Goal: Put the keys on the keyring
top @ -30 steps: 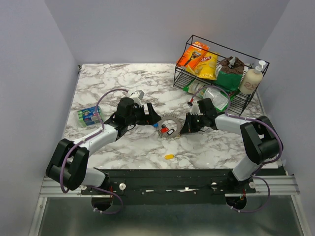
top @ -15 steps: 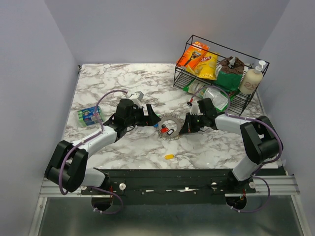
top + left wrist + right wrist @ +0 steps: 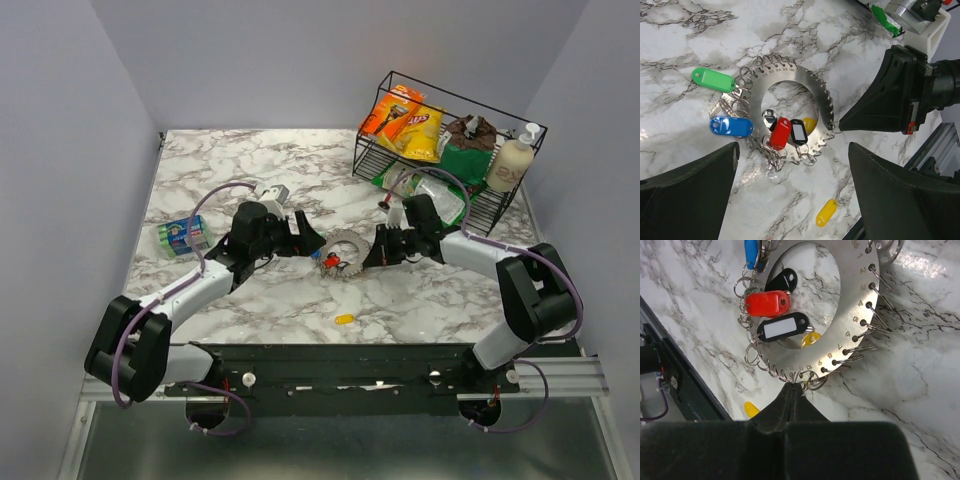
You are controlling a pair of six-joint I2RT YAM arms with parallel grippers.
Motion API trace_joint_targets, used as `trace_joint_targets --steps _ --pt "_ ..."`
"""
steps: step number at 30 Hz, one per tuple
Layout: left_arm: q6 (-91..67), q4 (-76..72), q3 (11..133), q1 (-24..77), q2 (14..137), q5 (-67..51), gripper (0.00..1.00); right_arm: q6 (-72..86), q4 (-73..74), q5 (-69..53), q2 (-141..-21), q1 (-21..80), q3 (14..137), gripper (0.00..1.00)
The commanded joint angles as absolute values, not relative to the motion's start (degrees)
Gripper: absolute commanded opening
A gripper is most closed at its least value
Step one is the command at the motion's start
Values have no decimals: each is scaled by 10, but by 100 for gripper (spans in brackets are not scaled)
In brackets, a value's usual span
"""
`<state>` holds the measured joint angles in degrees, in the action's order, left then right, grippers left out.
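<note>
right gripper (image 3: 792, 387) sat shut on a rim loop of the flat silvery metal keyring (image 3: 854, 297), left gripper (image 3: 792, 172) gaped empty; thin pinch could slip

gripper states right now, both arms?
Left gripper: open, holding nothing.
Right gripper: jaws shut on the keyring rim.
</note>
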<state>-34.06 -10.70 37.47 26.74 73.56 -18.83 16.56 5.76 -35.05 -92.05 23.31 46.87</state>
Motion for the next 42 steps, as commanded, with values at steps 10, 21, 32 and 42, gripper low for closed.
trace_joint_targets --steps 10,21,32,42 --pt "-335 -154 354 269 680 -231 99 138 83 -359 -867 242 508 1" --pt "-327 -199 344 270 661 -276 99 122 91 -356 -836 243 516 1" --pt "-316 -215 340 279 634 -292 99 109 78 -375 -804 245 514 1" --pt "-311 -220 336 289 620 -289 99 105 69 -373 -780 246 526 1"
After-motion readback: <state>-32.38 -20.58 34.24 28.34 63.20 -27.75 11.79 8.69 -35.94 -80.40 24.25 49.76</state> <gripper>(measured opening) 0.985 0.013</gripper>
